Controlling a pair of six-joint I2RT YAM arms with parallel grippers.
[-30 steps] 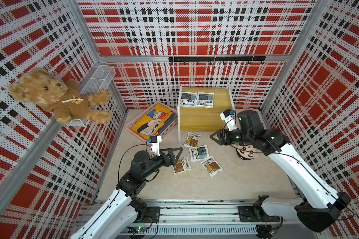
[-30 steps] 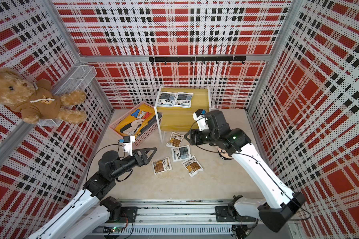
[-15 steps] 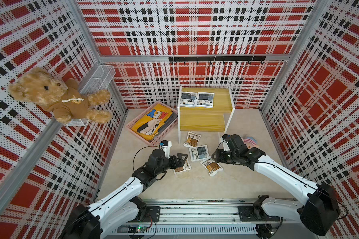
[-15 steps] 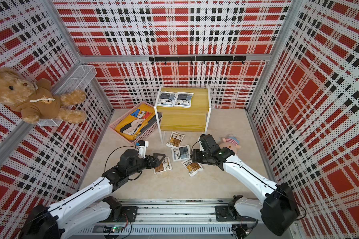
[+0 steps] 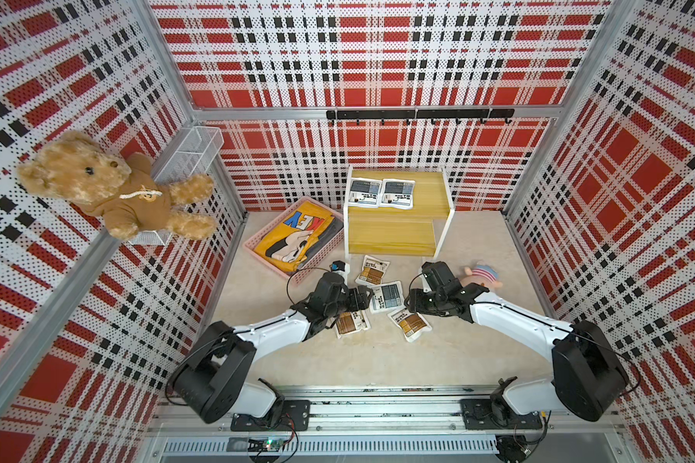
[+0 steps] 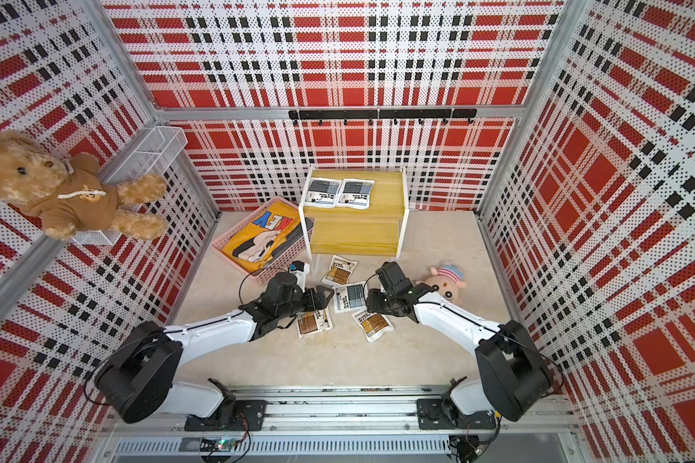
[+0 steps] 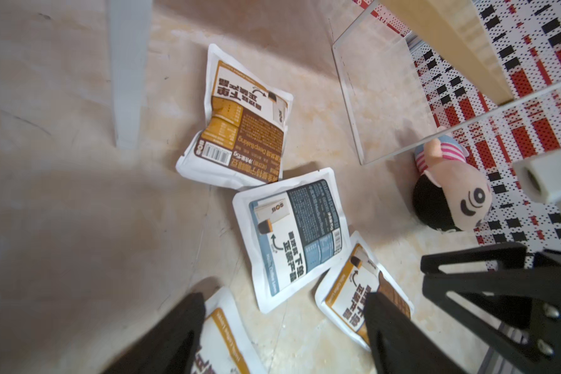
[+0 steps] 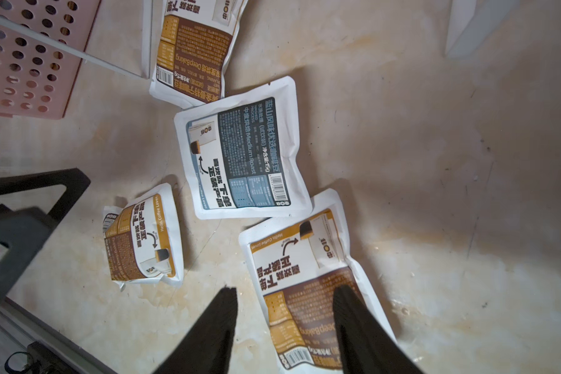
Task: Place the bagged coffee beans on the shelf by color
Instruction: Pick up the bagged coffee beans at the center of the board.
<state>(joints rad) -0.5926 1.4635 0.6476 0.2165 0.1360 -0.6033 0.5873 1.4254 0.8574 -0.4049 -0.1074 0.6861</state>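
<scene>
The shelf (image 5: 394, 236) stands at the back, with 2 blue bags (image 5: 364, 192) on its top step. Both the left gripper (image 7: 284, 296) and the right gripper (image 8: 285, 289) hang low with jaws spread. On the floor (image 5: 378, 360) before the shelf lie 3 brown bags (image 5: 372, 270) and 1 blue bag (image 8: 240, 155).

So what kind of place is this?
Probably a robot test cell: plaid pegboard walls box in a small floor, the left arm and right arm mount on a rail, and a teddy bear hangs on one wall.
</scene>
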